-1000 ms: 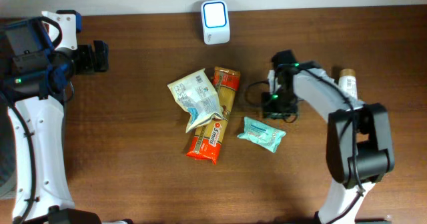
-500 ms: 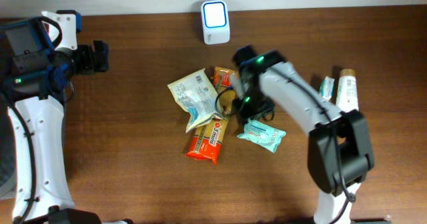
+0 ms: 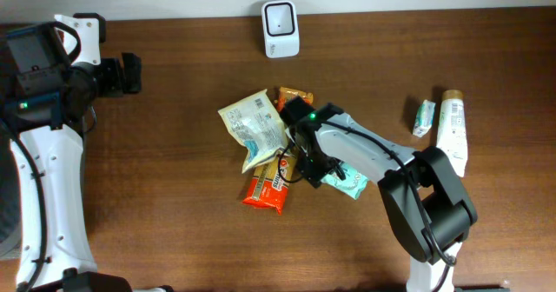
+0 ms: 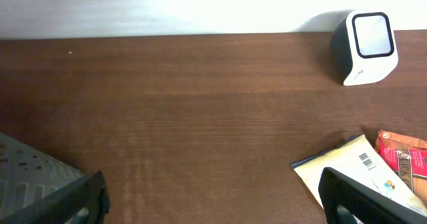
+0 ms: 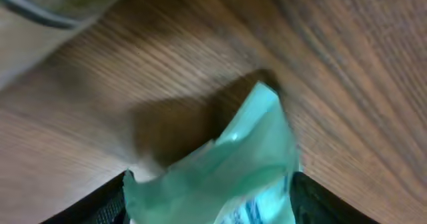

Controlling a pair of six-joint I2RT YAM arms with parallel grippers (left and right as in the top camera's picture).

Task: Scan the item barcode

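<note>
the teal pack (image 3: 350,182) is seen lying flat on the table (image 3: 174,196) right of centre, well apart from the scanner (image 3: 281,29), which is stood at the far edge with its window facing up. the right tool (image 3: 314,165) is lowered over the left end of the teal pack, with the right arm stretched in from the right side. in the right wrist view the tool (image 5: 210,201) is shown open, its fingers (image 5: 100,207) spread wide with the crumpled end of the teal pack (image 5: 230,171) between them; whether the pads are touching it cannot be told, and the pack is seen resting on the wood (image 5: 333,51). just left of the right tool a red snack pack (image 3: 268,186) is laid, partly covered by a cream packet (image 3: 252,125), and an orange pack (image 3: 295,96) is poking out behind them. a green tube (image 3: 423,116) and a white bottle (image 3: 452,131) are placed side by side near the right edge. the left tool (image 3: 130,73) is held at the far left, well apart from everything, open with nothing in it; in the left wrist view its fingers (image 4: 53,194) are seen wide apart over bare table, with the scanner (image 4: 367,43), a barcode-printed corner of the cream packet (image 4: 347,169) and the orange pack (image 4: 403,159) in view ahead.
</note>
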